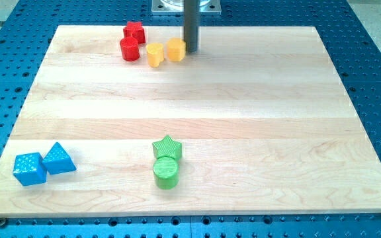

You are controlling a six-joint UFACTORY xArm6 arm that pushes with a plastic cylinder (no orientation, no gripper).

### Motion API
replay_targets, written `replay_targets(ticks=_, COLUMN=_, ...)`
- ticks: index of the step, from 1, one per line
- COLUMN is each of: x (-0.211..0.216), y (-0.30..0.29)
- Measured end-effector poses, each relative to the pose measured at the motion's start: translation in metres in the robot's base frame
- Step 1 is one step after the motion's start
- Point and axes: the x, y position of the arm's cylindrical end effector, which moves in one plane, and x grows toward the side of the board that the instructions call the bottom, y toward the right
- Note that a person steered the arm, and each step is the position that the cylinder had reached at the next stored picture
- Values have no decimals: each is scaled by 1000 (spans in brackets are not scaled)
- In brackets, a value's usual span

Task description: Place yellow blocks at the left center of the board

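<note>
Two yellow blocks sit near the view's top, left of centre: a yellow heart-like block (155, 54) and a yellow hexagon-like block (175, 49) just to its right. My tip (191, 51) stands on the board right against the right side of the hexagon-like block; the dark rod rises from it to the top edge of the view.
A red cylinder (129, 49) and a red star (134, 31) sit just left of the yellow blocks. A green star (167, 147) and a green cylinder (166, 173) are at bottom centre. Two blue blocks, a cube (29, 168) and a triangle-like one (59, 158), lie at bottom left.
</note>
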Motion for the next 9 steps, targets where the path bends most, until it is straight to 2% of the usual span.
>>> replay_targets(ticks=1, x=37, y=-99)
replay_targets(ticks=2, x=25, y=-126)
replay_targets(ticks=3, x=25, y=-184)
replay_targets(ticks=4, x=66, y=-190)
replay_targets(ticks=5, x=80, y=-240)
replay_targets(ticks=6, x=63, y=-184)
replay_targets(ticks=7, x=85, y=-138)
replay_targets(ticks=8, x=94, y=-193)
replay_targets(ticks=9, x=66, y=-190)
